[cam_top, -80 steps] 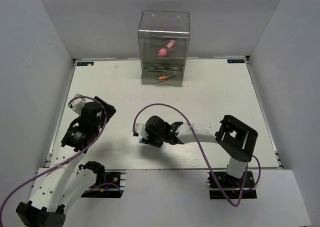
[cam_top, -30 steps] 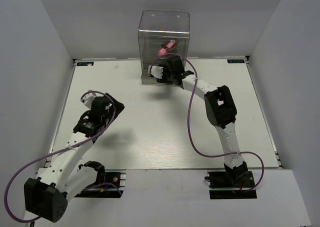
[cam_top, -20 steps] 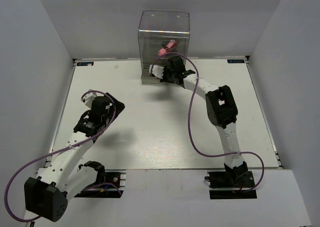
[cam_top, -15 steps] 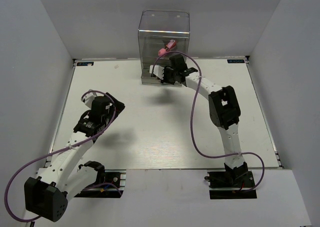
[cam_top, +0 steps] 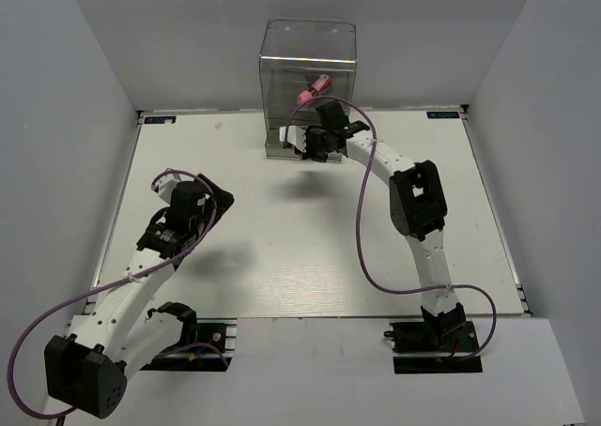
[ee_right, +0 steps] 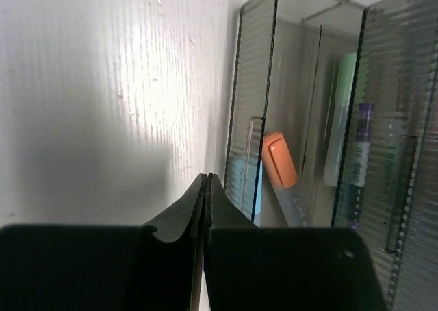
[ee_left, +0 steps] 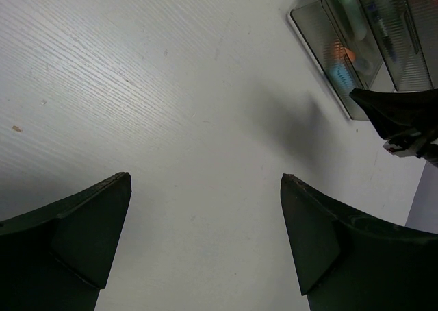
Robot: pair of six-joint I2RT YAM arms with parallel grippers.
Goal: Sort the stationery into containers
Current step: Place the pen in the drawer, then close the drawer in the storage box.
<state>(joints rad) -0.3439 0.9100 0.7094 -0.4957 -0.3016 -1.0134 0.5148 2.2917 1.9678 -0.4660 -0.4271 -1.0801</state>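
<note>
Looks like the drawer-closing step: the right gripper (ee_right: 207, 181) is pinched shut on nothing, tips right at the box (cam_top: 308, 60), by its bottom drawer (ee_right: 250, 64) with the orange marker (ee_right: 279, 164) inside. The left gripper (ee_left: 205, 188) hangs open (idle, well apart). Next it probably needs a straight, gentle push.

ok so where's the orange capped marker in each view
top external: not visible; the right tool sits in front of the lower drawers of the drawer box
left wrist: the orange capped marker is a blur at upper right, inside the box
right wrist: centre right, inside the box
shared landmark: the drawer box, in all three views
</note>
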